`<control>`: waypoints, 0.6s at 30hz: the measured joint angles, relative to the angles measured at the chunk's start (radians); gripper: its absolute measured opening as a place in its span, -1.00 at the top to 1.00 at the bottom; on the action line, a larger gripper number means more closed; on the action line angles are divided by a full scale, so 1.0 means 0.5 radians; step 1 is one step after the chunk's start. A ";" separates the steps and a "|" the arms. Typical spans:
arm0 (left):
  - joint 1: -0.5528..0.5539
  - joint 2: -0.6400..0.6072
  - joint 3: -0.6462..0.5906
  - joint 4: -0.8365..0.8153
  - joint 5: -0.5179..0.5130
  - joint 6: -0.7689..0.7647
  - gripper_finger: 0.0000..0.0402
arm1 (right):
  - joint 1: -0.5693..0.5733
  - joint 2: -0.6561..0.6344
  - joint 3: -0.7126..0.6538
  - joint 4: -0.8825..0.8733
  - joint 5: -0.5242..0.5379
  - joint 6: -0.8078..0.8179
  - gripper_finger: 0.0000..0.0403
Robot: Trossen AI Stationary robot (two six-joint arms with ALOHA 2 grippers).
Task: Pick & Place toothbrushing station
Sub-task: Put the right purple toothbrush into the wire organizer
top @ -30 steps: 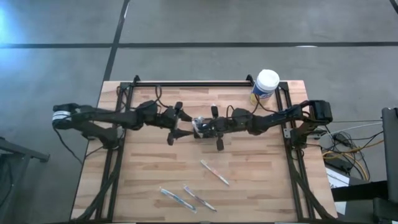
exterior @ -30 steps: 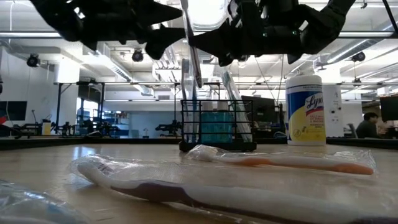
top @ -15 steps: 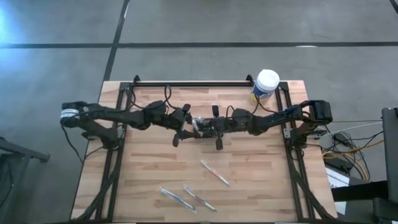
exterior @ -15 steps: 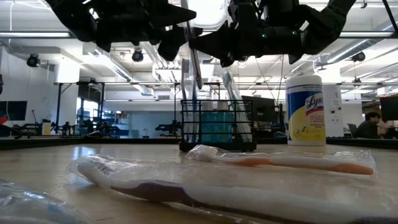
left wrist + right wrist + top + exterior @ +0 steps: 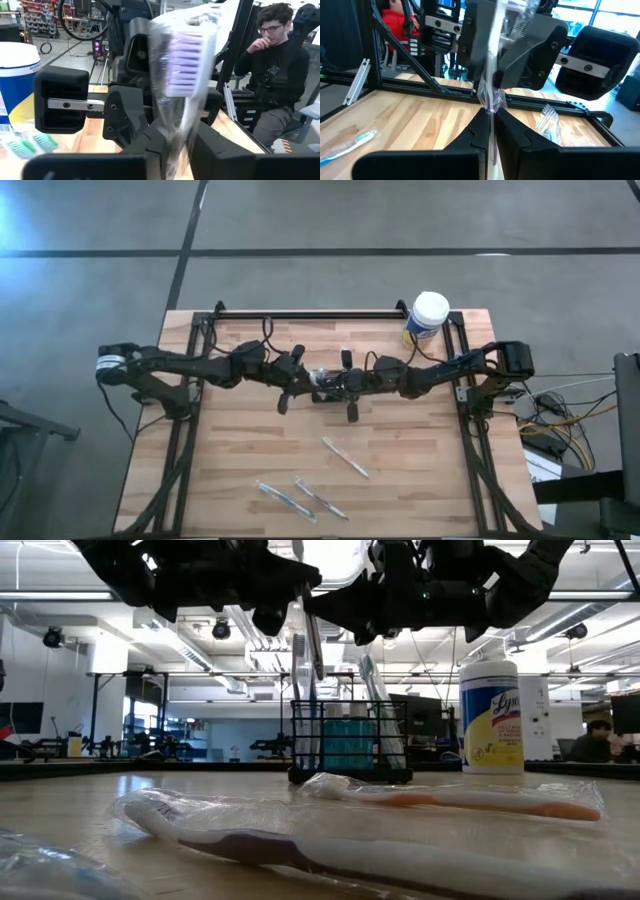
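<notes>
Toothbrushing station mid-table under both arms, wrapped toothbrush above it pinched by right gripper and left gripper at once; handoff step probably, next needing one to release.

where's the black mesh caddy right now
The black mesh caddy stands mid-table in the low view, left of the wipes canister, under both grippers.

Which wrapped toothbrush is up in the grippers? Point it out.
The purple-bristled toothbrush, pinched upright between the left gripper and right gripper above the caddy. The other three lie flat on the table.
</notes>
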 joint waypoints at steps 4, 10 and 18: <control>0.000 0.000 0.000 0.001 -0.005 0.057 0.83 | 0.000 0.000 -0.001 0.000 0.000 0.007 0.94; 0.000 -0.001 0.000 -0.009 -0.005 0.095 0.89 | -0.002 -0.002 -0.003 0.000 0.002 0.057 0.89; -0.009 -0.100 -0.005 -0.131 0.053 0.120 0.89 | -0.012 -0.150 -0.077 -0.025 0.048 0.051 0.44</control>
